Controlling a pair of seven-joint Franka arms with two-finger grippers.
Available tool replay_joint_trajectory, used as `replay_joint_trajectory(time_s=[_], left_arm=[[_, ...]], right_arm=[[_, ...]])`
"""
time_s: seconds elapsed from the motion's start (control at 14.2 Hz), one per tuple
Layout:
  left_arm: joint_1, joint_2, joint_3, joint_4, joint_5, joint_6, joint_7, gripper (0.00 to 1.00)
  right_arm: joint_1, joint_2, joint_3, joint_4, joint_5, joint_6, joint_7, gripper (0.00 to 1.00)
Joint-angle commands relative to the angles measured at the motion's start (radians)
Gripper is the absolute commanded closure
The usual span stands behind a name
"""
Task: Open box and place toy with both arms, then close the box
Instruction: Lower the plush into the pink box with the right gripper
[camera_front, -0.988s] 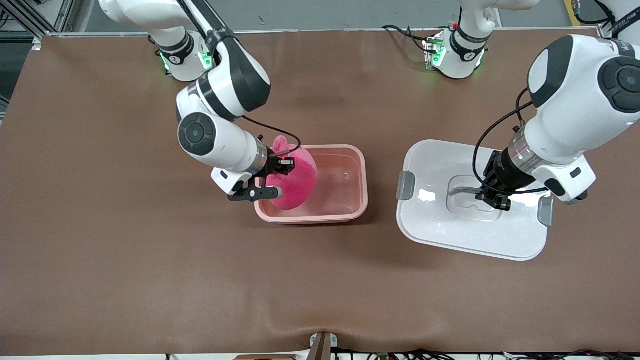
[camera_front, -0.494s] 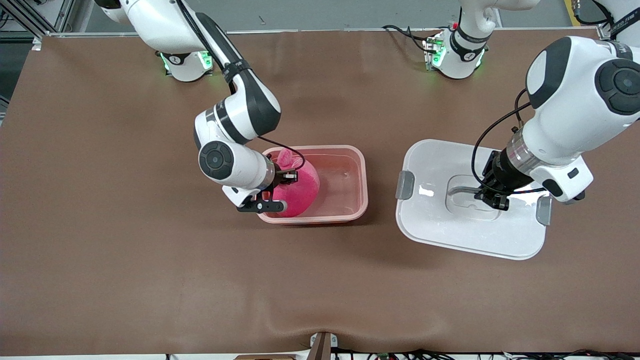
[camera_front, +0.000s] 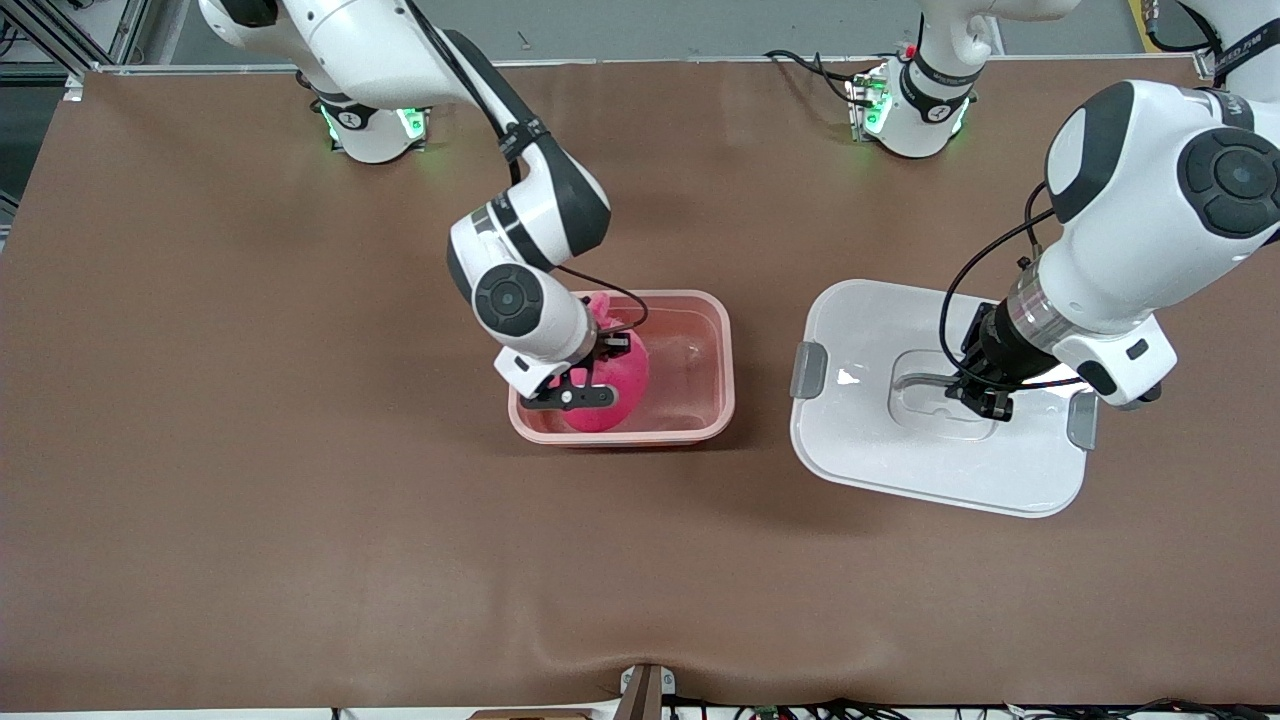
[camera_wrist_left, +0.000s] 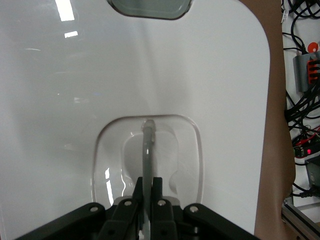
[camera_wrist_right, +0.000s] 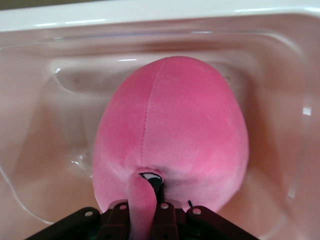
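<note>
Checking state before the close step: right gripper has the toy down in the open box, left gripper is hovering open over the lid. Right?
Not quite. The left gripper is shut on the lid's handle, as the left wrist view shows. The rest holds: the right gripper holds the toy in the open box.

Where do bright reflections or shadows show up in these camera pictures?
Front view: small white glints on the lid near its handle, and soft shadows beside the box. Left wrist view: bright streaks of light on the lid's glossy top. Right wrist view: faint highlights along the box's walls; the toy looks evenly lit.
</note>
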Motion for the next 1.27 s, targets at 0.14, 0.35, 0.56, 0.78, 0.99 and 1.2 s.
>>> replay_joint_trajectory(time_s=[0.14,0.35,0.56,0.78,0.99,1.2], left_arm=[[0.006,-0.052,-0.004,-0.058,-0.016,0.025,0.018,1.0],[0.007,-0.052,-0.004,-0.058,-0.016,0.025,0.018,1.0],[0.007,-0.052,-0.004,-0.064,-0.016,0.025,0.018,1.0],[0.007,-0.053,-0.004,-0.066,-0.016,0.025,0.018,1.0],[0.007,-0.053,-0.004,-0.07,-0.016,0.025,0.018,1.0],[0.007,-0.053,-0.004,-0.072,-0.016,0.025,0.018,1.0]], right_arm=[[0.077,0.074,-0.006,0.017,-0.001,0.146,0.029,1.0],[0.111,0.132,-0.002,0.017,0.0,0.28,0.029,1.0],[0.133,0.185,0.0,0.018,0.025,0.36,0.027,1.0],[0.147,0.209,0.0,0.018,0.022,0.406,0.021,0.7],[0.144,0.189,-0.002,0.02,0.02,0.391,0.021,0.0],[0.137,0.165,-0.006,0.02,0.017,0.331,0.02,0.0]])
